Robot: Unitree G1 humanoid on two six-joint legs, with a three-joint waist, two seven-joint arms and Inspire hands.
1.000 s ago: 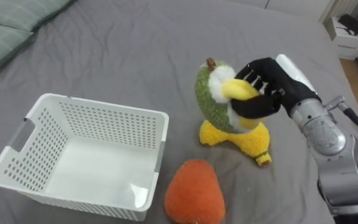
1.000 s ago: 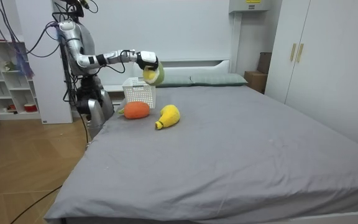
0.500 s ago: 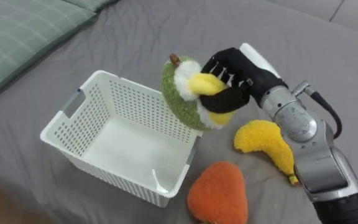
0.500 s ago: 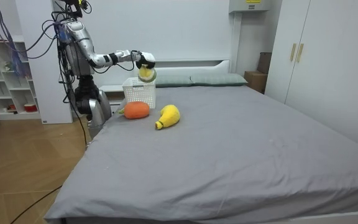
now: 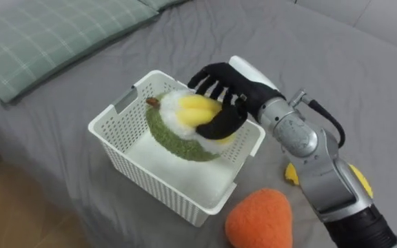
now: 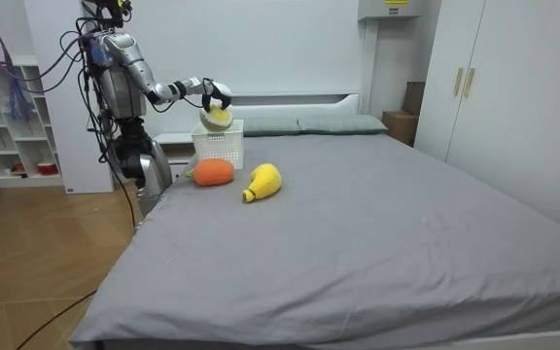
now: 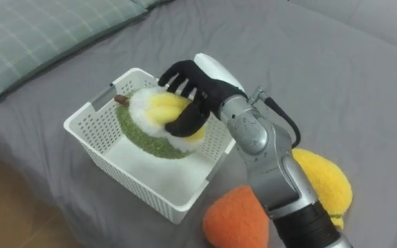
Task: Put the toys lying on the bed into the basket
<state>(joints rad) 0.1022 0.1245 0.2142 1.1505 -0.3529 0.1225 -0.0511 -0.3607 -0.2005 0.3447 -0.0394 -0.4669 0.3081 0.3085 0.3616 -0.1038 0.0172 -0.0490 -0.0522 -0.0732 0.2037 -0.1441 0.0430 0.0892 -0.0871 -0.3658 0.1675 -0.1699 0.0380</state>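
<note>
Over the white basket (image 5: 150, 180), right hand (image 5: 231, 94) grips green-white-yellow plush toy (image 5: 171, 138).

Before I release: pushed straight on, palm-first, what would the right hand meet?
Probably the floor of the white basket, through the green plush toy that the right hand holds; depth is unclear.

Grey bed (image 6: 377, 233), white wardrobe (image 6: 513, 97) (double doors), wood floor (image 6: 37, 272), shelf unit (image 6: 8, 126).

right arm outstretched, robot hand (image 5: 220, 105) curled in grasp
</note>
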